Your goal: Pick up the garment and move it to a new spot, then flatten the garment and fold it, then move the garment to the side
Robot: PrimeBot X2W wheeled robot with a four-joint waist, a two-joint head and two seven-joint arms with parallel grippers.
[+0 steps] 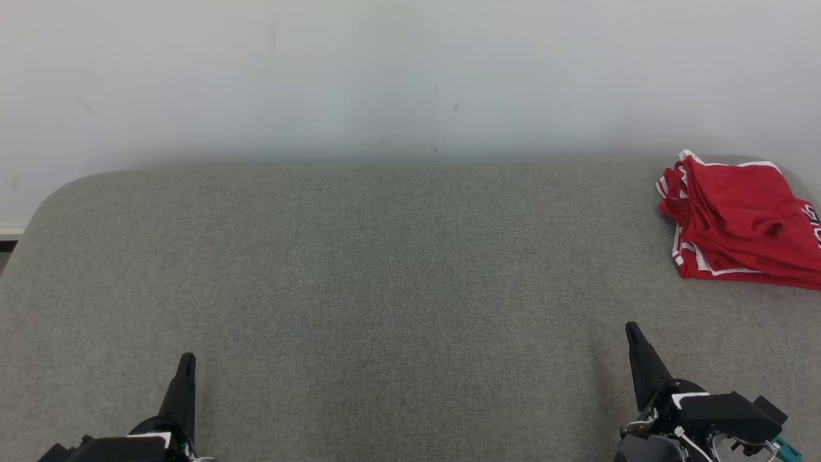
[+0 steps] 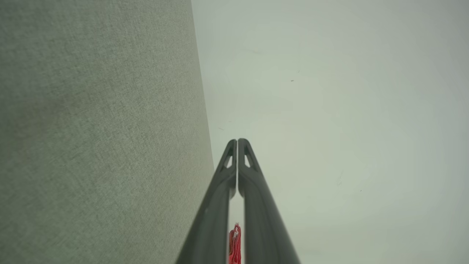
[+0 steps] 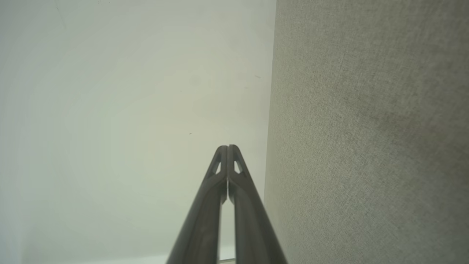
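The garment lies in a loosely layered red heap at the far right edge of the grey table, well apart from both my arms. That fits either a bundle waiting to be fetched or one already folded and put aside. I cannot tell which, so I name no move. My left gripper and right gripper hover above the table by the near edge, fingers pressed fully together, with nothing between them.
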